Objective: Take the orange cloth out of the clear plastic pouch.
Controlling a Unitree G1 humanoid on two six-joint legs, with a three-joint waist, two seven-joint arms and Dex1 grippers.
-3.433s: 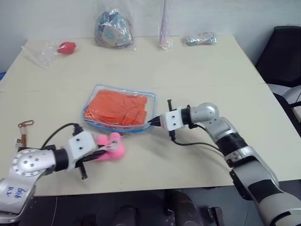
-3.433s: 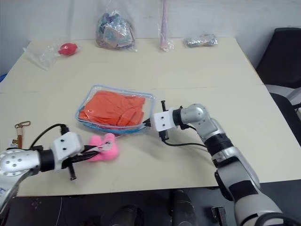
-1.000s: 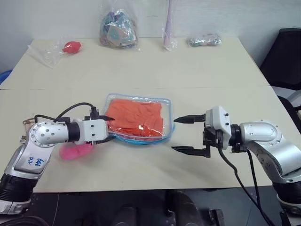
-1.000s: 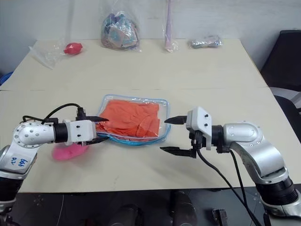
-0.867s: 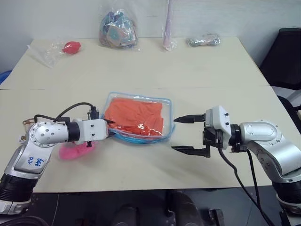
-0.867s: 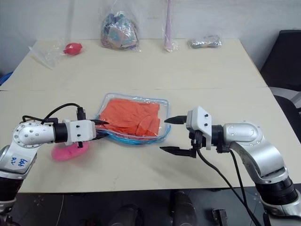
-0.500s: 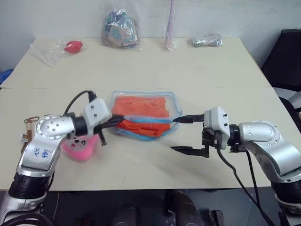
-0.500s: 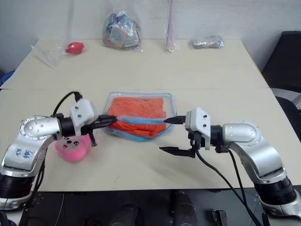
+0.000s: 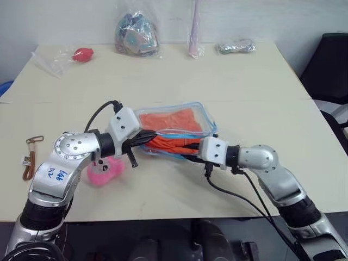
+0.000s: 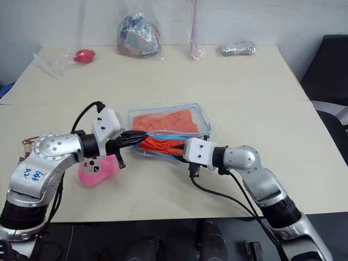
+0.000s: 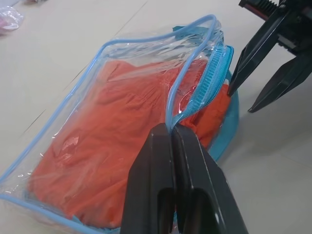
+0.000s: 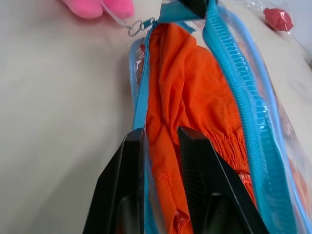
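The clear plastic pouch [image 11: 146, 48], trimmed in light blue, lies mid-table with its zipper mouth open toward my right arm. Inside it is the orange cloth [image 9: 166, 119], wrinkled, with a gathered edge at the mouth [image 12: 185, 87]. My left gripper [image 9: 145, 138] is shut on the pouch's upper blue edge [image 11: 170, 129] and holds that edge raised. My right gripper [image 12: 161, 134] is at the mouth, its fingers drawn in on the cloth, which fills the narrow gap between them. The pouch's lower blue edge runs along the inside of one finger.
A pink plush toy [image 9: 106, 169] sits under my left forearm. A key strap [image 9: 30, 157] lies at the left edge. Crinkly bags [image 9: 136, 35], a red item in plastic [image 9: 81, 53], a pink cone [image 9: 193, 32] and a silver packet [image 9: 235, 46] line the far edge. A black chair [image 9: 329, 60] stands at the right.
My left gripper closed on the pouch's edge, then lifted it and carried it to the right. My right gripper, wide open before, moved in to the pouch mouth and closed on the cloth.
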